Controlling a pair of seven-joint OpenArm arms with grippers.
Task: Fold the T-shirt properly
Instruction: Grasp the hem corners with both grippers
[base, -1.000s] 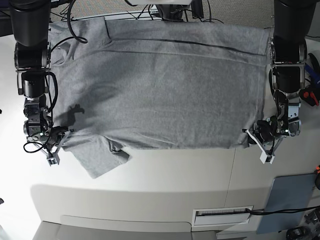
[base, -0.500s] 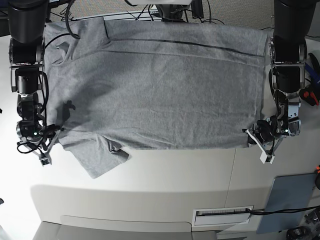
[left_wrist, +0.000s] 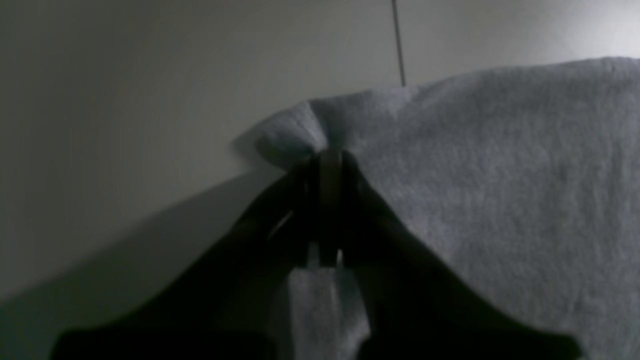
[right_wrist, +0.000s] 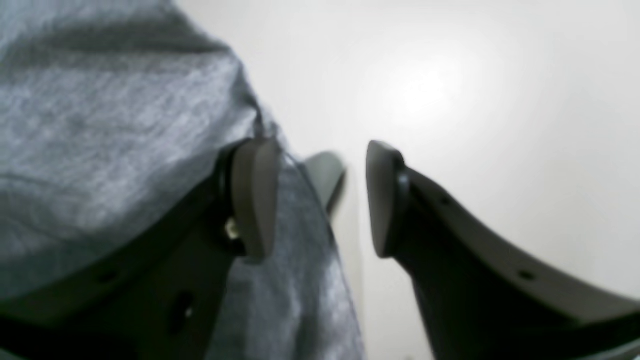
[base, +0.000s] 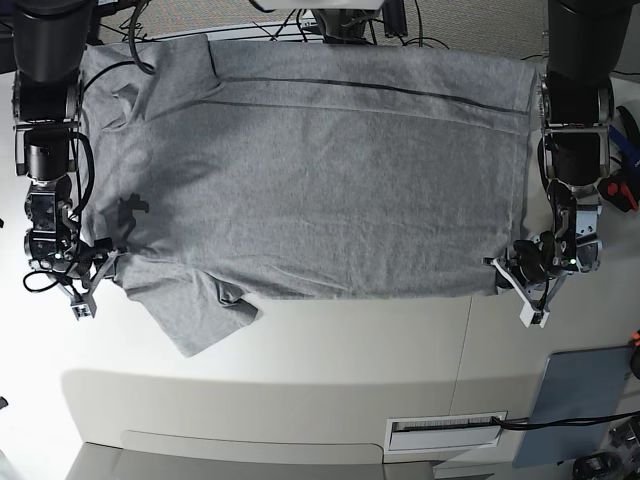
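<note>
The T-shirt lies spread flat across the table, and the left gripper pinches its corner hem tight, bare tabletop just beyond. Over on the other side, the right gripper stands wide, holding nothing, shirt edge against one finger, open table past the other.

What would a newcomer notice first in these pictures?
The grey T-shirt dominates, spread flat across the white table, one sleeve sticking out at its near edge. At the base view's right, the left gripper is pinched shut on the shirt's corner, while the right gripper stands open beside the opposite edge, holding nothing.
</note>
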